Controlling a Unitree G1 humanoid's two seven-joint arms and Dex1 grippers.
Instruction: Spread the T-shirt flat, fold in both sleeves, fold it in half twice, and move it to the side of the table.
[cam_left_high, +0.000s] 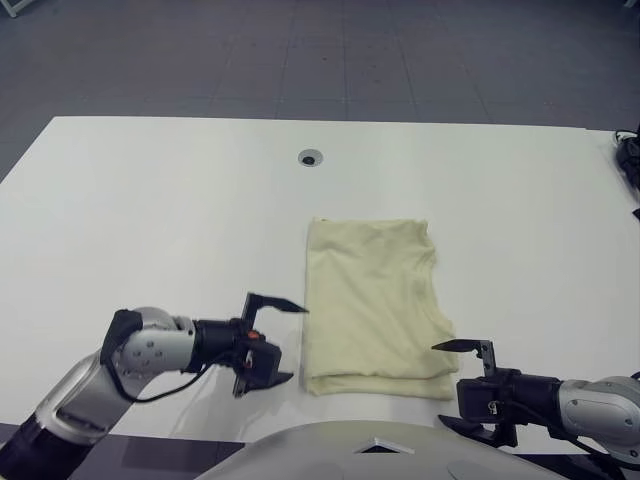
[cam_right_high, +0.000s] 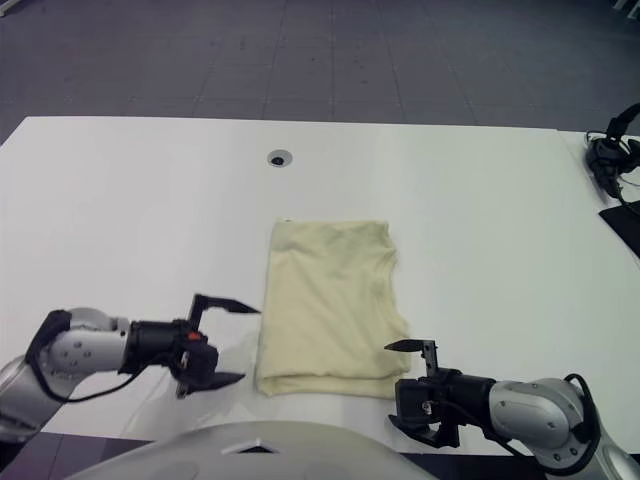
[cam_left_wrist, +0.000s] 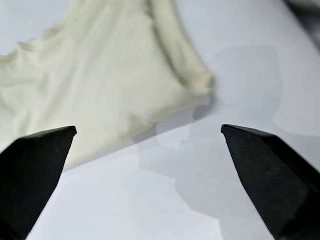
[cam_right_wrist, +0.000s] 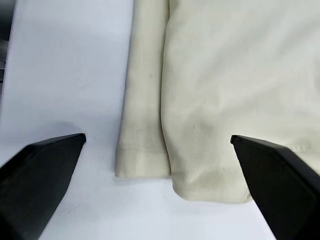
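A pale yellow T-shirt (cam_left_high: 373, 305) lies folded into a tall rectangle on the white table (cam_left_high: 150, 220), right of centre near the front edge. My left gripper (cam_left_high: 290, 342) stands open just left of the shirt's near left corner (cam_left_wrist: 200, 82), nothing between its fingers. My right gripper (cam_left_high: 455, 385) is open at the front edge, just off the shirt's near right corner (cam_right_wrist: 210, 185). Stacked fabric layers show along the near edge (cam_right_wrist: 145, 165).
A small round hole (cam_left_high: 311, 157) sits in the table behind the shirt. Dark cables and gear (cam_right_high: 610, 160) lie at the far right edge. Bare table surface stretches to the left (cam_right_high: 120, 220) and right of the shirt.
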